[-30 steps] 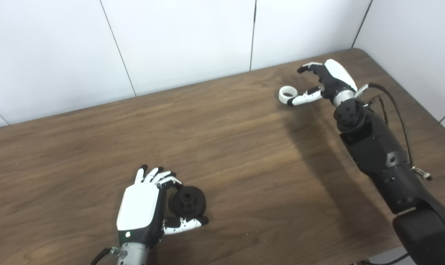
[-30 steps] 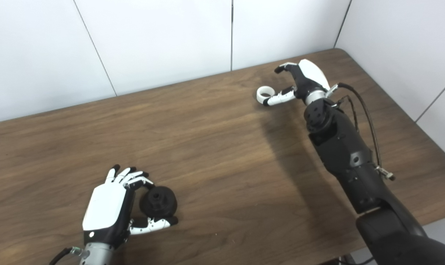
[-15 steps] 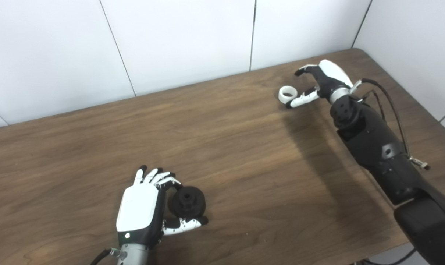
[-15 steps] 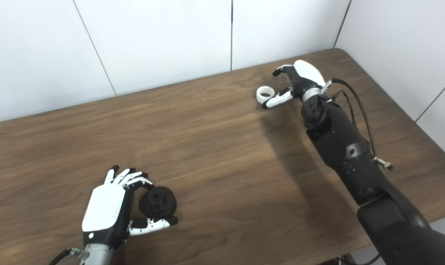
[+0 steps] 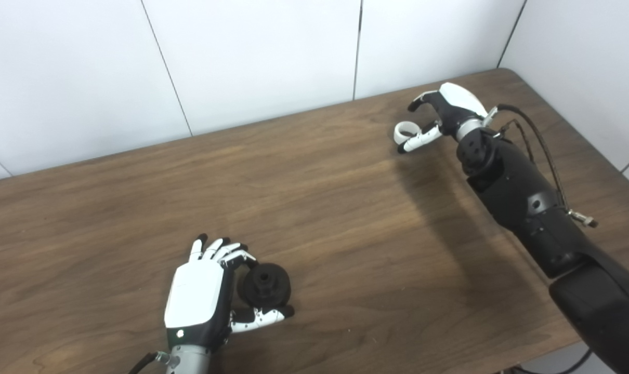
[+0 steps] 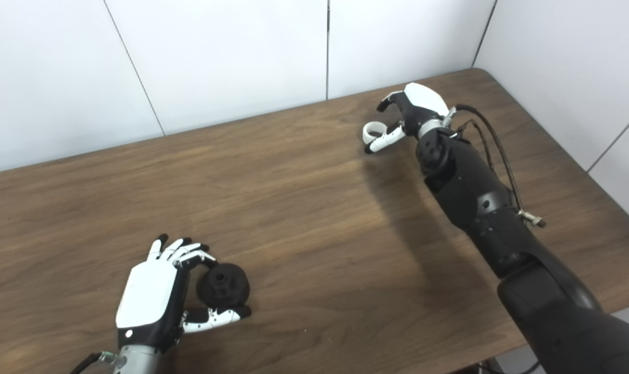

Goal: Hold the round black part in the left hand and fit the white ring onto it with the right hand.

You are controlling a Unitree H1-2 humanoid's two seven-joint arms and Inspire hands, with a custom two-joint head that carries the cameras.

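Observation:
The round black part (image 5: pixel 266 283) sits low on the table at the front left, with my left hand (image 5: pixel 197 298) shut on it. Fingers curl over its top and the thumb lies under its near side. The white ring (image 5: pixel 398 133) lies on the table at the far right. My right hand (image 5: pixel 442 109) hovers around it, open. Its fingers (image 5: pixel 417 101) arch behind the ring, and its thumb (image 5: pixel 414 143) crosses the ring's near edge and hides part of it. Whether the thumb touches the ring I cannot tell.
The brown wooden table (image 5: pixel 319 208) runs back to white wall panels (image 5: pixel 252 62) behind and on the right. Its right corner lies just beyond my right hand. A black cable (image 5: pixel 540 140) loops along my right forearm.
My right hand has moved left and closer over the ring, its thumb now crossing the ring's near edge. The left hand and black part have not moved.

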